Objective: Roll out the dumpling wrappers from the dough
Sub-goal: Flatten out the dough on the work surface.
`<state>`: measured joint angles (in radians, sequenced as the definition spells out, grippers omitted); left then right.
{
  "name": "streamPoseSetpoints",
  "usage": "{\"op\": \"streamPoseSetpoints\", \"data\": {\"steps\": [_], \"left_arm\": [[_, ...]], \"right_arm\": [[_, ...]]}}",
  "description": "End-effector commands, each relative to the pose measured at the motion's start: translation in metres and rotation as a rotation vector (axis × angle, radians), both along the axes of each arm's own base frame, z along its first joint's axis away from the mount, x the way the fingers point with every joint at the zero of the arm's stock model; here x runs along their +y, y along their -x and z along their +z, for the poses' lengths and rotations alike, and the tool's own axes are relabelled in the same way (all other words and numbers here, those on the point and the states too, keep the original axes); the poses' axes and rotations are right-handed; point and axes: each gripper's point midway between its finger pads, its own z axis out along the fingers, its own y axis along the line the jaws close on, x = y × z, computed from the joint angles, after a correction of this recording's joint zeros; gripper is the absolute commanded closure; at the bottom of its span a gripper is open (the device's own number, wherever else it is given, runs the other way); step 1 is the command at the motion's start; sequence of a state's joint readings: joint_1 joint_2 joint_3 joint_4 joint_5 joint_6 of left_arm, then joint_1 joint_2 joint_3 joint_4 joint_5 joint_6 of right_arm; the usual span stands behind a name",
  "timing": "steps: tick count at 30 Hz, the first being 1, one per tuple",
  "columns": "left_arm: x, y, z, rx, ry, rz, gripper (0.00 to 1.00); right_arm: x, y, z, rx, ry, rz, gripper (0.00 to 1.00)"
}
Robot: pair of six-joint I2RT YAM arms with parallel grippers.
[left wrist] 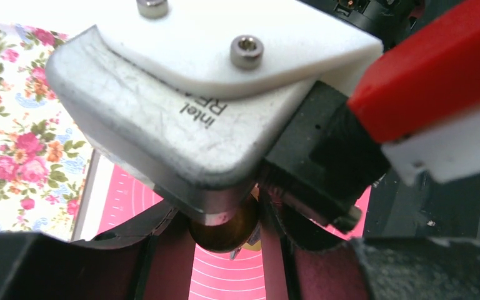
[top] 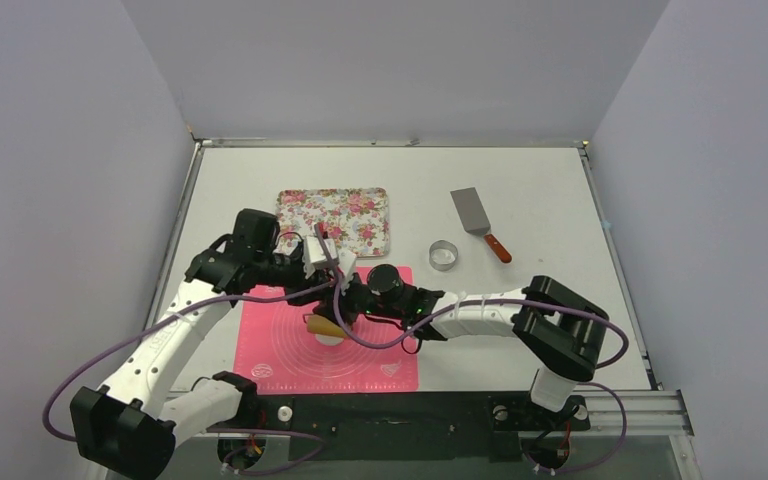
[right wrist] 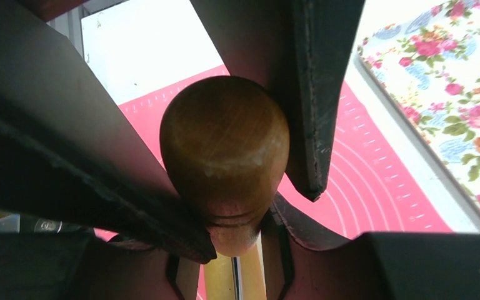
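Observation:
A wooden rolling pin (top: 324, 325) lies tilted over the pink mat (top: 280, 355), and both grippers hold it. My left gripper (top: 336, 282) is shut on one brown handle knob (left wrist: 225, 230), which shows between its dark red fingers (left wrist: 162, 262); the right arm's camera housing blocks most of that view. My right gripper (top: 356, 300) is shut on the same brown handle (right wrist: 225, 147), with the pale roller body (right wrist: 222, 278) just below it. A small patch of white dough (top: 331, 341) shows under the pin. Its shape is mostly hidden, so I cannot tell whether it is one of the dumpling wrappers.
A floral tray (top: 310, 200) sits behind the mat. To the right lie a small metal ring cutter (top: 444, 254) and a metal spatula (top: 472, 212) with a reddish handle. The two arms cross closely over the mat's top edge.

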<state>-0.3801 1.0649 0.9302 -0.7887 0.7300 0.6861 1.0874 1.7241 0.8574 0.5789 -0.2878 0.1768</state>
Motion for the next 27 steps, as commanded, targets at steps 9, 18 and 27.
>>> {"op": "streamPoseSetpoints", "data": {"steps": [9, 18, 27], "left_arm": [[-0.017, 0.007, -0.007, -0.013, 0.049, -0.088, 1.0], [-0.011, 0.022, -0.049, 0.091, 0.004, -0.105, 1.0], [-0.004, 0.048, -0.048, 0.111, 0.005, -0.151, 1.0]], "right_arm": [[-0.013, -0.057, 0.009, -0.023, -0.005, -0.161, 1.0], [-0.008, -0.033, -0.043, 0.099, 0.04, -0.117, 1.0], [-0.004, 0.002, -0.054, 0.17, 0.058, -0.056, 1.0]]}}
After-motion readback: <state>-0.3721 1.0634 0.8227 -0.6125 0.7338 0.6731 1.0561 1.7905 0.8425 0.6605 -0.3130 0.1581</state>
